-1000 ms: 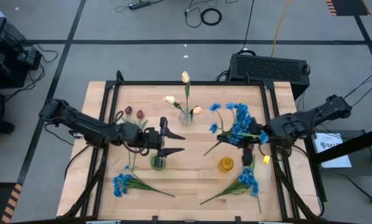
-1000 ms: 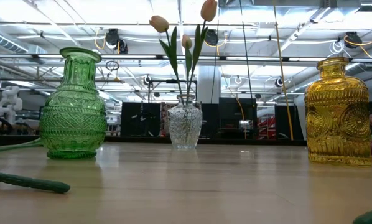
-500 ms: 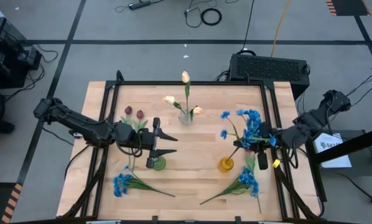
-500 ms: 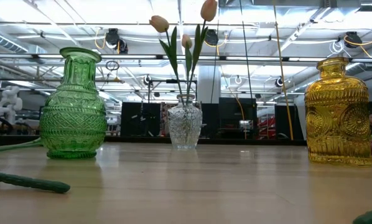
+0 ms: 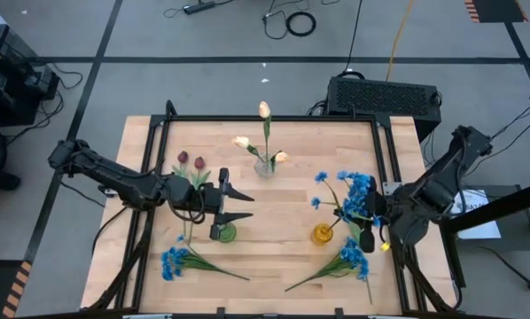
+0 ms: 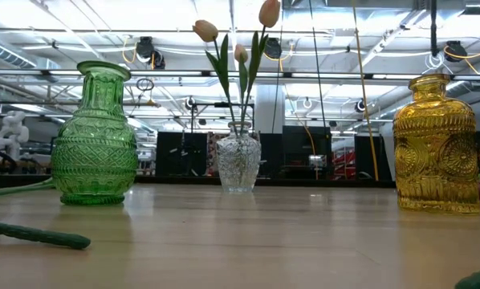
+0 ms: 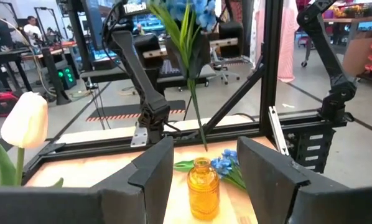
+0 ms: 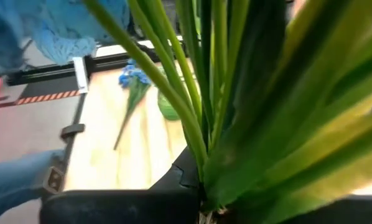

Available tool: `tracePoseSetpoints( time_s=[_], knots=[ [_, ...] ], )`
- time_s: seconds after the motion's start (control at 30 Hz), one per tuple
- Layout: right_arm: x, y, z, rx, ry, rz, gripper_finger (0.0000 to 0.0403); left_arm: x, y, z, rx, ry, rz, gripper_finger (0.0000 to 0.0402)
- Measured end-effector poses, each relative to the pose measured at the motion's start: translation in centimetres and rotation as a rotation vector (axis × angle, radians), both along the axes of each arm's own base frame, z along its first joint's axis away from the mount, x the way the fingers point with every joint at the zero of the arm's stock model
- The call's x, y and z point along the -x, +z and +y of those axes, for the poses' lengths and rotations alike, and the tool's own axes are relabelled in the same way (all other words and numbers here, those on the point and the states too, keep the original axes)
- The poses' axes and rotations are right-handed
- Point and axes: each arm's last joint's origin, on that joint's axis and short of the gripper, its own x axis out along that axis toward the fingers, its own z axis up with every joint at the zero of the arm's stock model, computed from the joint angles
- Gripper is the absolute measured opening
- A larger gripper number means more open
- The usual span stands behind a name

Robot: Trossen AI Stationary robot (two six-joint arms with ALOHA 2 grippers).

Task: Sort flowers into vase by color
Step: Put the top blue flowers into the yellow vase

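My right gripper (image 5: 369,215) is shut on a bunch of blue flowers (image 5: 349,190) and holds it over the yellow vase (image 5: 323,234). In the left wrist view its thin stem (image 7: 196,115) points down at the yellow vase's mouth (image 7: 202,163). My left gripper (image 5: 240,205) is open and hovers beside the green vase (image 5: 225,232), touching nothing. Cream tulips (image 5: 263,111) stand in the clear vase (image 5: 265,166). Dark red tulips (image 5: 191,162) and two more blue bunches (image 5: 172,261) (image 5: 354,257) lie flat on the table. My right gripper pinches the blue bunch's stems and leaves (image 8: 204,177) between its two fingers, coming from the table's right side and lying across the stems. The bunch is lifted clear and nearly upright, blooms on top, its lower stem end (image 7: 205,148) just above the yellow vase's mouth.
The three vases stand apart on the wooden table (image 5: 274,248): green (image 6: 94,136), clear (image 6: 238,160), yellow (image 6: 437,148). A black frame (image 5: 269,119) runs round the table top. The green stems of the two loose blue bunches lie near the table's near edge.
My right gripper has moved toward the table's right edge and tipped, standing the blue bunch more upright. The stem end has swung from the table's middle to over the yellow vase. My left gripper has drawn back a little toward the table's left edge, still open.
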Motion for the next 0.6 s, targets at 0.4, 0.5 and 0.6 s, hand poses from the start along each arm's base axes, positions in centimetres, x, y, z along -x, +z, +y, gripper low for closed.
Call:
tracePoseSetpoints(
  time_s=[0.4, 0.5, 0.6],
  knots=[
    [0.4, -2.5, 0.2, 0.002, -0.086, -0.005, 0.0004, 0.0, 0.0, 0.0, -0.001, 0.000, 0.001, 0.0184],
    [0.4, -3.1, 0.2, 0.003, -0.094, 0.003, 0.0004, 0.0, 0.0, 0.0, -0.001, 0.000, 0.001, 0.0184],
    [0.3, -3.4, 0.3, -0.001, -0.096, -0.002, 0.0004, 0.0, 0.0, 0.0, -0.001, 0.000, 0.000, 0.0184]
  ],
)
